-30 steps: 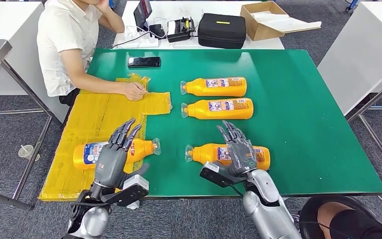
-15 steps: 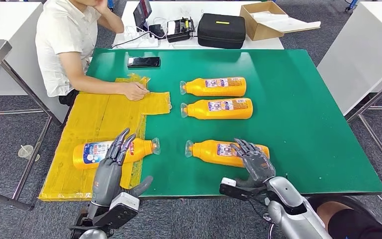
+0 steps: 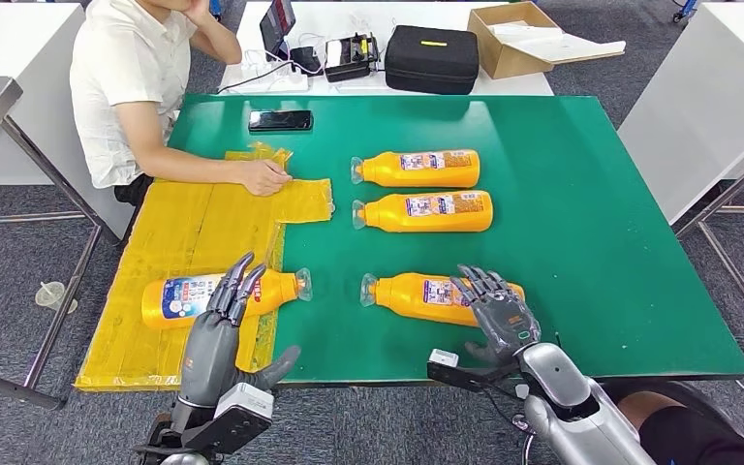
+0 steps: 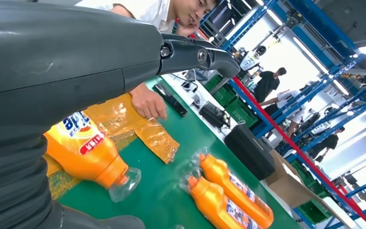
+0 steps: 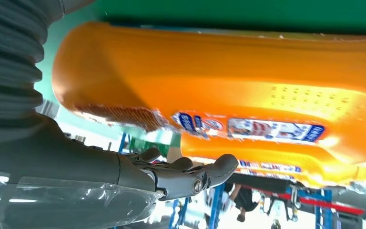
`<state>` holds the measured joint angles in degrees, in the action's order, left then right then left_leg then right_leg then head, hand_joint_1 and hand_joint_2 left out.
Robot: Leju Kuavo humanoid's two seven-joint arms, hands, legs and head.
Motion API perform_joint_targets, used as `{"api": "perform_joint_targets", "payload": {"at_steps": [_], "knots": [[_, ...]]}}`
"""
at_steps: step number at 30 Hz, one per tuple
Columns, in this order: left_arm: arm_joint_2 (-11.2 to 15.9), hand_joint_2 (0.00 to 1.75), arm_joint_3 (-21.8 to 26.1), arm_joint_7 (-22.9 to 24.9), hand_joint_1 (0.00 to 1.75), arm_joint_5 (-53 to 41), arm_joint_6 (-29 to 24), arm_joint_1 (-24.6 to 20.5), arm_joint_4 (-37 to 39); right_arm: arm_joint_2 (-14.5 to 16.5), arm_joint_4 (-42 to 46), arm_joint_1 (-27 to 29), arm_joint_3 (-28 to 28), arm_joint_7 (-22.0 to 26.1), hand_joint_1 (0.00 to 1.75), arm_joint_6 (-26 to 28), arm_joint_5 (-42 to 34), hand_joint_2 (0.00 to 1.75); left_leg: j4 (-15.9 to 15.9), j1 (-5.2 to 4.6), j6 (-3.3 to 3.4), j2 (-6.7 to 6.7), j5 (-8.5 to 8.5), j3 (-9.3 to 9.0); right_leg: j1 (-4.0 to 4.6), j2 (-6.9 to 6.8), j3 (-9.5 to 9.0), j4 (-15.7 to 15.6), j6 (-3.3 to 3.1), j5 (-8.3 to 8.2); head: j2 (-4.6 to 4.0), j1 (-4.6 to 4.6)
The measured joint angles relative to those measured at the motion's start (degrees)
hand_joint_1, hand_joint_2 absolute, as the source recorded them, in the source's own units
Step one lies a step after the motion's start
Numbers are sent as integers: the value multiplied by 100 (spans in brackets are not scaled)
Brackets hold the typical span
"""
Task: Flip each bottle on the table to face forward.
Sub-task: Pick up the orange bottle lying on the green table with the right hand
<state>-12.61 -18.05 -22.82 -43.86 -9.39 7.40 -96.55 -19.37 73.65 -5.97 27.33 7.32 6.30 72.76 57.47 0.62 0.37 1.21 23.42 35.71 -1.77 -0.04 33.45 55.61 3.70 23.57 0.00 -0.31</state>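
With fingers spread and empty, the right hand (image 3: 500, 310) hovers beside the near bottle (image 3: 426, 295) on the worktop (image 3: 591, 242); next it must grip and roll it, while the left hand (image 3: 218, 329) waits open.

You can't read any wording here — the orange bottles (image 3: 436, 210) carry blue, white and red labels (image 3: 430, 205), and the left bottle (image 3: 221, 295) a larger blue-and-white label — all print too small or blurred.

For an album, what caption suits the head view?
Both open robot hands, left and right, hover by orange bottles on the green table.
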Motion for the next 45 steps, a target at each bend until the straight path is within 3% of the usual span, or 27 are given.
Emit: {"api": "perform_joint_targets", "payload": {"at_steps": [9,17,23,25,27,29,36,45], "knots": [[-26,175,-117,-15,0,-48,-19,30,-8,213,-107,-162,16,-44,0,-35,-14,175,0,0,0,0,-1,0,0,0,0,0,0,0,0,-1],[-26,175,-161,-11,0,48,54,29,-4,420,-501,-272,-191,31,0,-342,-487,175,0,0,0,-1,0,-2,0,1,1,0,0,0,0,-1],[-22,175,-168,18,0,114,76,32,9,528,-892,-447,-280,-289,0,-536,-423,175,-1,1,-1,-8,4,-30,1,7,-15,-3,-2,2,0,-1],[-20,175,-167,43,0,125,78,37,8,559,-963,-487,-282,-439,21,-580,-327,175,-2,1,-1,-8,8,-44,1,7,-21,-4,-2,3,0,0],[-20,175,-164,66,0,126,76,42,8,583,-1003,-506,-285,-543,108,-629,-255,175,-3,1,2,-7,10,-56,0,7,-11,-5,-3,5,0,0],[-20,175,-162,82,0,131,85,45,8,595,-1029,-511,-294,-596,175,-687,-211,175,-3,0,6,-5,12,-64,0,6,0,-5,-6,10,0,0],[-20,175,-163,112,0,465,368,39,8,541,-1108,-647,-308,-556,175,-1031,-195,175,1,-1,10,-4,1,-67,-1,7,-28,-5,4,-2,0,1],[-21,175,-177,139,0,834,610,-54,11,199,-1153,-939,-267,-140,175,-1580,-1130,175,3,-1,13,-1,-1,-61,-1,5,-53,-6,6,-3,0,1]]}}
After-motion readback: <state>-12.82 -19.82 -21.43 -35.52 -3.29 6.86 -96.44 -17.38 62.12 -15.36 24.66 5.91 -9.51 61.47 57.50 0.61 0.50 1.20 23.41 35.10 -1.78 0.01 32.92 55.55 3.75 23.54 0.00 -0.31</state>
